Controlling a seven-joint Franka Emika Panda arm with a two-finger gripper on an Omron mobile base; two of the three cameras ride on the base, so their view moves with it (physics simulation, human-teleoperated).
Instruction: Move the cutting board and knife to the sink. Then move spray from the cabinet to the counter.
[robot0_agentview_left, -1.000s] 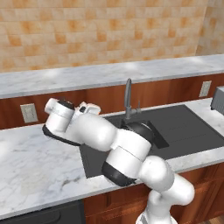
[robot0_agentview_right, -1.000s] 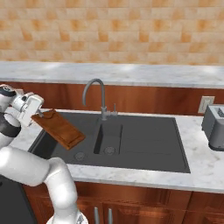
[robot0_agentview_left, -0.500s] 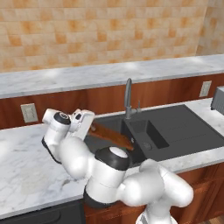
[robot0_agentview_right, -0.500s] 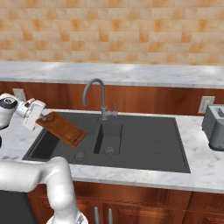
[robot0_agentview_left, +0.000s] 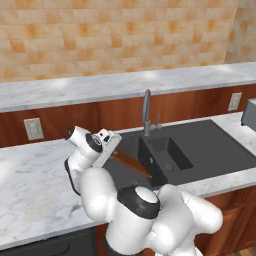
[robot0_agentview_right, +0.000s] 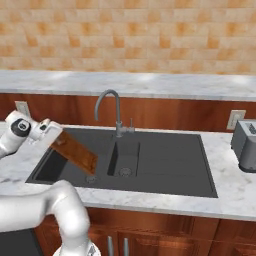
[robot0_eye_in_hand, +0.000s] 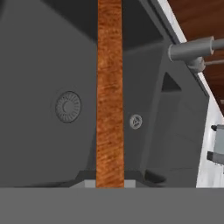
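My gripper (robot0_agentview_right: 54, 136) is shut on the upper end of the cutting board (robot0_agentview_right: 75, 152), a brown wooden board that slopes down to the right over the left basin of the dark sink (robot0_agentview_right: 165, 160). From the left base, the gripper (robot0_agentview_left: 113, 144) holds the board (robot0_agentview_left: 132, 163) just above the sink (robot0_agentview_left: 215, 145). In the hand view the board (robot0_eye_in_hand: 109, 96) is a narrow edge-on strip rising from the gripper (robot0_eye_in_hand: 109, 183), with the basin floor and drain of the sink (robot0_eye_in_hand: 43, 65) behind it. The knife and the spray are out of view.
A grey faucet (robot0_agentview_right: 112, 100) (robot0_agentview_left: 146, 107) stands behind the divider between the basins. The white marble counter (robot0_agentview_left: 35, 190) (robot0_agentview_right: 235, 190) surrounds the sink. At the far right sits a toaster (robot0_agentview_right: 245, 145) (robot0_agentview_left: 249, 111). My arm's elbow bulks in the near foreground.
The hand has carried the board slightly down and to the right, closer over the left basin. The arm's elbow has swung back toward the base.
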